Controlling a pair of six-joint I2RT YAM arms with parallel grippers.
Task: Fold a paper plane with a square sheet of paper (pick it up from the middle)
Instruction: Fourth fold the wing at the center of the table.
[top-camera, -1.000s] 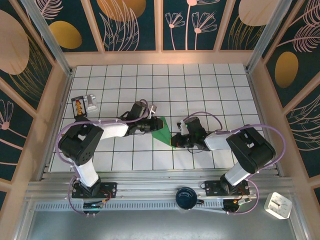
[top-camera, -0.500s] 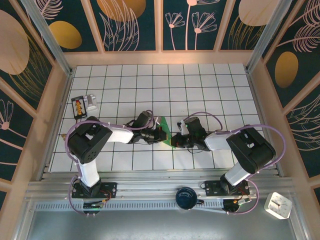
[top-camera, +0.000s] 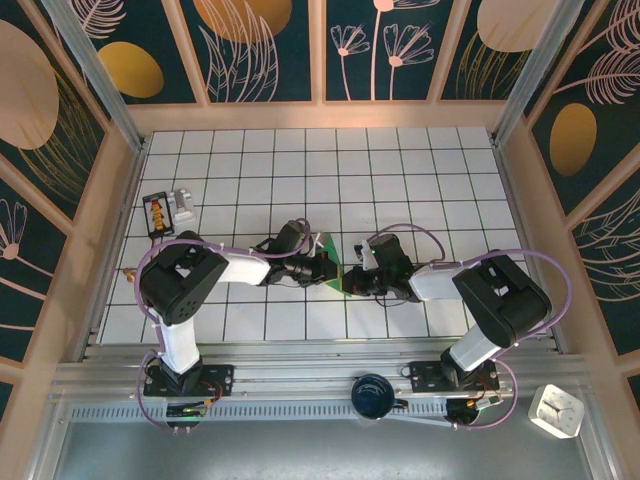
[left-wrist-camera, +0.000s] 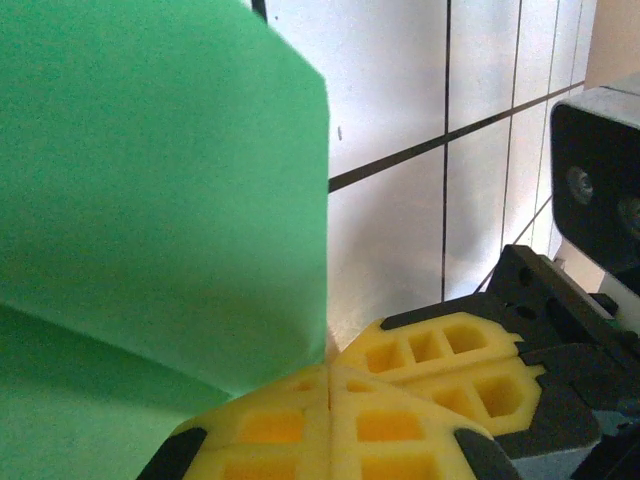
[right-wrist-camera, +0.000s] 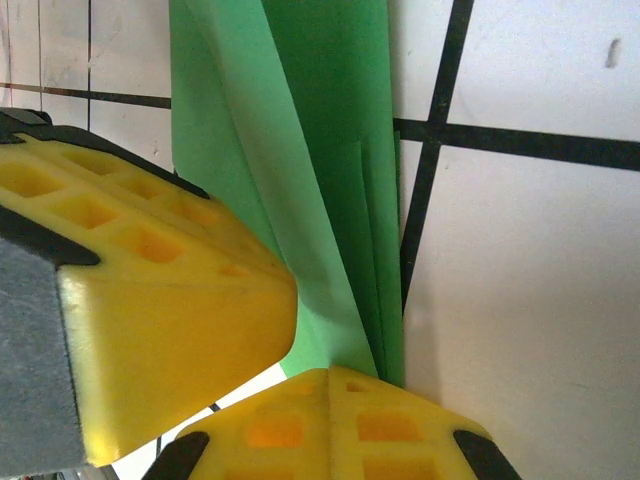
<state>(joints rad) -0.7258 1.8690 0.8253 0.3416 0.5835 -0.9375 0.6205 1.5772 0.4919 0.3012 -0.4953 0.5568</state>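
Green paper (left-wrist-camera: 150, 200) sits pinched by left gripper (left-wrist-camera: 328, 370) and right gripper (right-wrist-camera: 331, 374), arms converging.

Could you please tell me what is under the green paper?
The white tiled table shows around the folded green paper; whatever lies directly beneath is covered by it.

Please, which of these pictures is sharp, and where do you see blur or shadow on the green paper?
Left wrist view: the green paper sits close to the lens, and its edges are slightly soft. Right wrist view: the folds throw dark shadows along the paper, and the yellow finger at left looks soft. Top external view: sharp, with even light, and the tiled tabletop is crisp without glare.
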